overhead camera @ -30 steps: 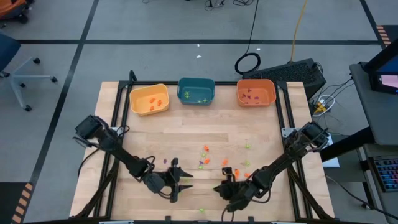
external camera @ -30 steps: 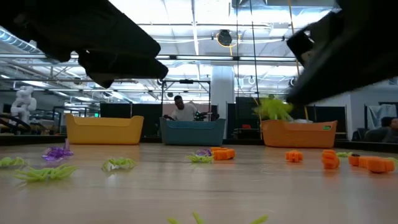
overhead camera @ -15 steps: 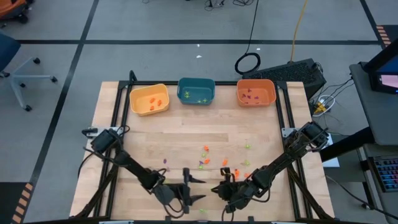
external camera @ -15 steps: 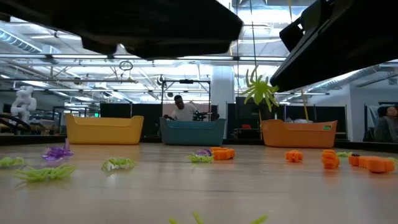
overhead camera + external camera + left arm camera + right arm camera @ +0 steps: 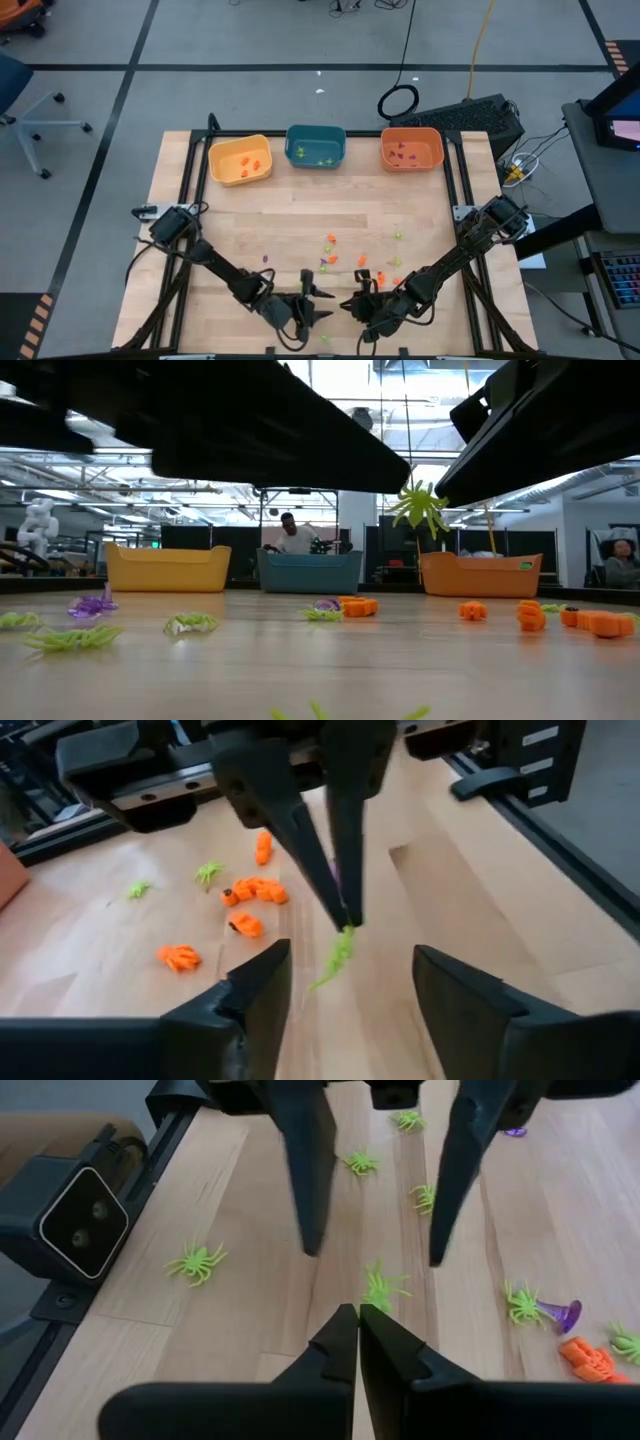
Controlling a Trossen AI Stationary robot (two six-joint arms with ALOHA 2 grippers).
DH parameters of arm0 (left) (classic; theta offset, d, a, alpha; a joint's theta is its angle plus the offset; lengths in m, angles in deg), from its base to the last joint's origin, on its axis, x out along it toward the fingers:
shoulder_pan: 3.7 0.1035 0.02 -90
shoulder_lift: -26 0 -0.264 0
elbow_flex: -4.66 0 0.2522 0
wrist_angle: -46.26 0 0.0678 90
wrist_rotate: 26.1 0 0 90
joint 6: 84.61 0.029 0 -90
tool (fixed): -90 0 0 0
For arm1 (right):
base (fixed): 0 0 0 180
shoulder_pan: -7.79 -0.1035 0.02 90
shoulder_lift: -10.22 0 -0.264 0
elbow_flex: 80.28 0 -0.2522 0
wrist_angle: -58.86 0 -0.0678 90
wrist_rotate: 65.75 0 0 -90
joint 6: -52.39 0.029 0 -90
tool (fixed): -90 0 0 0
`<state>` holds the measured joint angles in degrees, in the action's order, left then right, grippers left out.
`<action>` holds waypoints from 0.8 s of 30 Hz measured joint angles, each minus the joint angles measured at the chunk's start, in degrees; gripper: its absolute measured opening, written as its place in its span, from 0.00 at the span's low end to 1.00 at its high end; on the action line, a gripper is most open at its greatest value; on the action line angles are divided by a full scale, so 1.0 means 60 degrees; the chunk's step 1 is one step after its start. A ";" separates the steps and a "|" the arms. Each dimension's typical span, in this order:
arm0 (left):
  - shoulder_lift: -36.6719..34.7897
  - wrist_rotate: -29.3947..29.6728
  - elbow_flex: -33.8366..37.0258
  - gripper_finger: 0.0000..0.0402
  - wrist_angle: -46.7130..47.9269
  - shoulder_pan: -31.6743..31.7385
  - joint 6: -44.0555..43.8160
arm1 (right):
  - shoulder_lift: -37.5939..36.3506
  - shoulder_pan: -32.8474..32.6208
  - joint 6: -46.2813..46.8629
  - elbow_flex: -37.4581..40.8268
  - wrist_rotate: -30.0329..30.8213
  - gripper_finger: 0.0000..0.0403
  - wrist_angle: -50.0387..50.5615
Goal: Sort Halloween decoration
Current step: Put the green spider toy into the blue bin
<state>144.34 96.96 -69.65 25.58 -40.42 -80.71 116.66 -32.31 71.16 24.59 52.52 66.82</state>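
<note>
Writing cannot be read on any bin, arm or trinket in these views. Tiny plastic Halloween trinkets (image 5: 331, 240) in orange, light green and purple lie scattered over the pale wooden table (image 5: 240, 215), mostly in its near half toward the right edge. More sit in three plastic bins along the far edge: the yellow bin (image 5: 240, 159) holds orange pieces, the teal bin (image 5: 316, 146) green ones, the orange bin (image 5: 411, 149) purple ones.

Both dark arms meet low at the near edge. The right end effector (image 5: 345, 915) is clenched tight, pinching a light-green plastic spider (image 5: 335, 955) that dangles from its tips above the table; the low view shows that spider (image 5: 420, 508) hanging in the air. The left end effector (image 5: 370, 1250) faces it with fingers (image 5: 305, 1170) spread and nothing between them.

Only the right wrist view shows a black camera box (image 5: 65, 1220) at the near edge, with green spiders (image 5: 196, 1262) and a purple cone-shaped piece (image 5: 563, 1316) nearby. The left wrist view shows the cluster of orange pieces (image 5: 255, 892) beside the hanging spider. The low view alone takes in the room beyond, where a person (image 5: 294, 538) sits behind the teal bin. From above, a black cable coil (image 5: 398, 102) lies on the floor past the far edge.
</note>
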 joint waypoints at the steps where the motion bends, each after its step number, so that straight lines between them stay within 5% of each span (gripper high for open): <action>1: 0.0000 0.0000 -0.0001 0.47 -0.0013 0.0031 -0.0003 | 0.0000 0.0000 0.0003 0.0000 0.0000 0.00 -0.0001; 24: -0.0007 -0.0748 0.0000 0.40 -0.0172 0.0367 0.0492 | -0.0004 0.0004 -0.0115 0.0000 0.0029 0.00 -0.0342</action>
<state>144.30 92.47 -69.65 24.55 -38.22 -77.76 116.63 -32.29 70.47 24.59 52.70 64.77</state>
